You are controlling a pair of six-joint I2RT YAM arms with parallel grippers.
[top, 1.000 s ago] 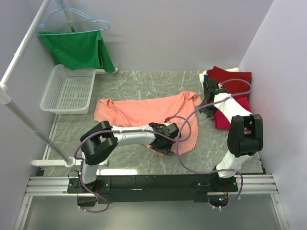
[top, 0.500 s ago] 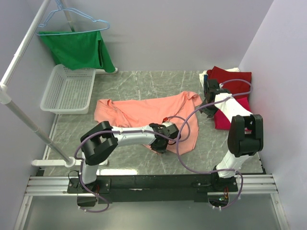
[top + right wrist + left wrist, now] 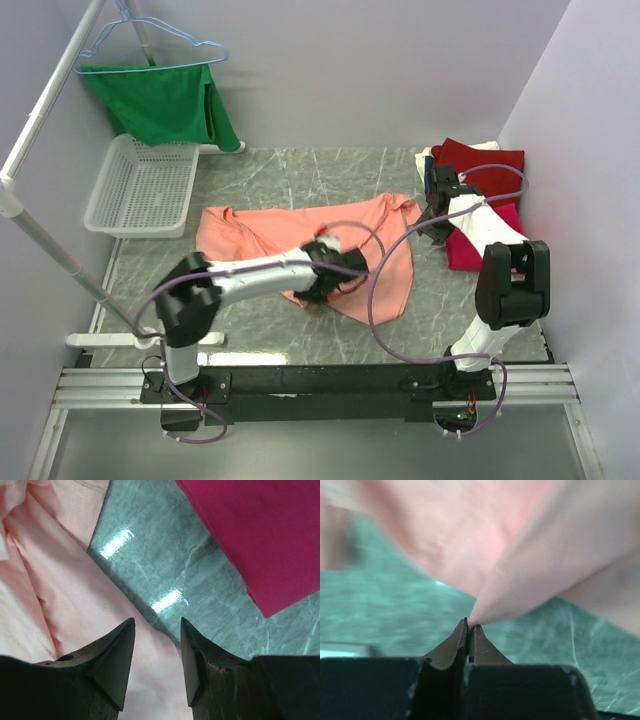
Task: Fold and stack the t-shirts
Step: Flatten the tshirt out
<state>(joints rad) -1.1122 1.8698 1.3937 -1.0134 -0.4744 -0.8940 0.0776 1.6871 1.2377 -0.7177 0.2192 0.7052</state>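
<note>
A salmon-pink t-shirt [image 3: 270,232] lies spread across the middle of the table. My left gripper [image 3: 320,285] is shut on its near edge, and the cloth [image 3: 520,545] rises in a pinched peak from the closed fingertips of that gripper [image 3: 471,624]. My right gripper [image 3: 436,218] is open over the shirt's right edge [image 3: 50,590], with nothing between the jaws of that gripper [image 3: 157,622]. A crimson-pink t-shirt [image 3: 260,530] lies just right of it, partly under the right arm [image 3: 468,248]. A dark red t-shirt [image 3: 485,160] sits behind in the back right corner.
A white mesh basket [image 3: 140,185] stands at the back left. Behind it, a green garment [image 3: 160,100] hangs on a light-blue hanger [image 3: 150,35]. A white rail [image 3: 55,255] runs along the left side. Walls close in the back and right.
The left gripper has shut on the salmon-pink shirt's near edge and swung left and back with it, lifting the cloth. The right gripper has stayed put, open.
</note>
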